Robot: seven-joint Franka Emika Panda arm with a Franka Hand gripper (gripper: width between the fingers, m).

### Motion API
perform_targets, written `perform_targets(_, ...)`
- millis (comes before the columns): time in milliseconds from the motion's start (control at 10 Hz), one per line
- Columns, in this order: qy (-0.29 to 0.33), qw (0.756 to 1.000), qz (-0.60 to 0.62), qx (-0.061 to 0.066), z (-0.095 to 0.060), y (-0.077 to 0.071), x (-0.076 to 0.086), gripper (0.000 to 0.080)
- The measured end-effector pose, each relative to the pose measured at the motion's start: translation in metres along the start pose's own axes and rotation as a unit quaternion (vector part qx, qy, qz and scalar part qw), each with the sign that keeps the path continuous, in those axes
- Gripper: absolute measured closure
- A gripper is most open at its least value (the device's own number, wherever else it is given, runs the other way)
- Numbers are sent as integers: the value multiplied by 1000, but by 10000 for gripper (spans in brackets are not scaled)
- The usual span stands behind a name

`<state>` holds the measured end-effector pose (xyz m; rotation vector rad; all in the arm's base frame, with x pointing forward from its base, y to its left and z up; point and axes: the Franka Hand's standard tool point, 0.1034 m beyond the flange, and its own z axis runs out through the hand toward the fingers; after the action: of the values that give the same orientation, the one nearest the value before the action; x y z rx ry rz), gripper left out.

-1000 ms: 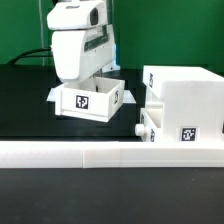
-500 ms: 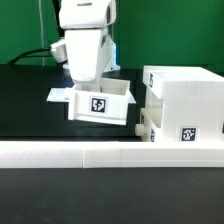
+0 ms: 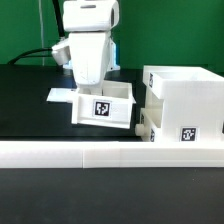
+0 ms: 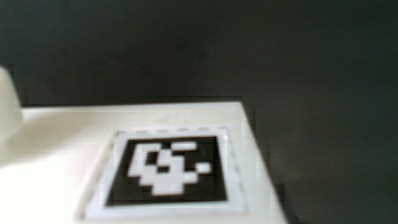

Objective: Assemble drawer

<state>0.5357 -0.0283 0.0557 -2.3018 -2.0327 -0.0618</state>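
Observation:
The big white drawer housing (image 3: 185, 100) stands at the exterior view's right with a tag on its front. A small open-topped white box (image 3: 102, 106) with a tag on its front sits just to the housing's left, close to its side. My gripper (image 3: 92, 86) reaches down onto the box's back wall and is shut on it; the fingertips are hidden by the box. A white part with a small knob (image 3: 143, 127) sticks out low on the housing's left side. The wrist view is blurred and shows a tag (image 4: 169, 166) on a white surface, with a white finger at the left edge.
A long low white rail (image 3: 110, 153) runs across the front of the black table. A flat white sheet (image 3: 60, 95) lies partly under the small box on its left. A green wall and cables are behind the arm.
My gripper and the small box have moved together toward the exterior view's right, closer to the housing. The housing and rail have not moved.

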Motion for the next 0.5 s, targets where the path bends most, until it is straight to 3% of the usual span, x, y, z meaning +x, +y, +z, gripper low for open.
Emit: perform_targets(500,-1,1000,-17,5,-3,5,5,758)
